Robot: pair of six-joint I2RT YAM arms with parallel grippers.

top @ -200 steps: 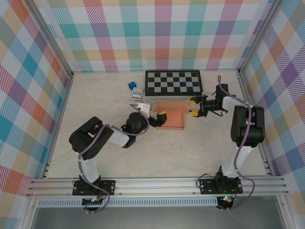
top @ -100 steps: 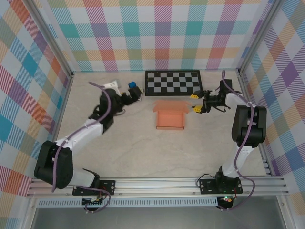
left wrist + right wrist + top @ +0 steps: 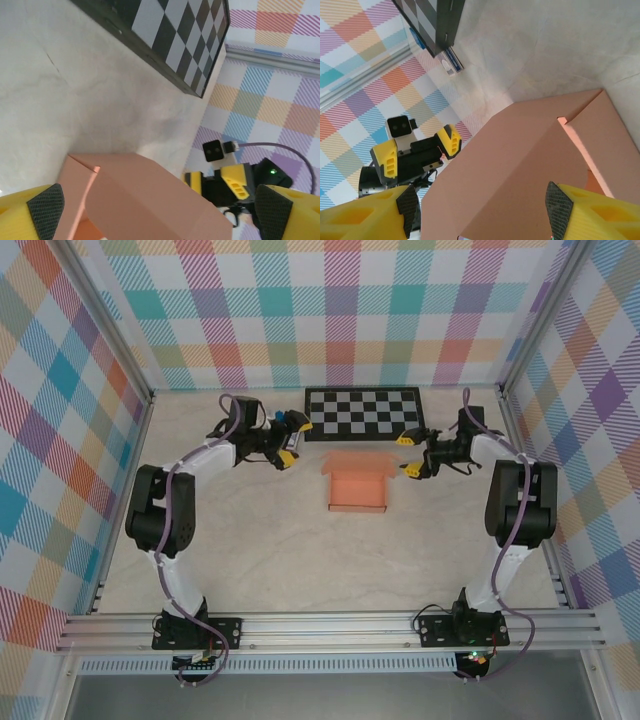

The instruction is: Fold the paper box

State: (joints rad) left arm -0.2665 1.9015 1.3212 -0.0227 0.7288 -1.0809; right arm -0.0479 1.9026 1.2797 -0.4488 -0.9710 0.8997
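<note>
Salmon paper box [image 3: 358, 485] | between left tool [image 3: 290, 438], right tool [image 3: 407, 454] | touching neither

Overhead looks down, opposed wrists share paper box [image 3: 150, 200]

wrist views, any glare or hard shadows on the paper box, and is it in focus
Left wrist view: the paper box is evenly lit and fairly sharp, no glare, with a soft grey shadow on the table beyond it. Right wrist view: matte faces, only one flap edge catching brighter light. Top external view: flat diffuse light, shadows faint.
</note>
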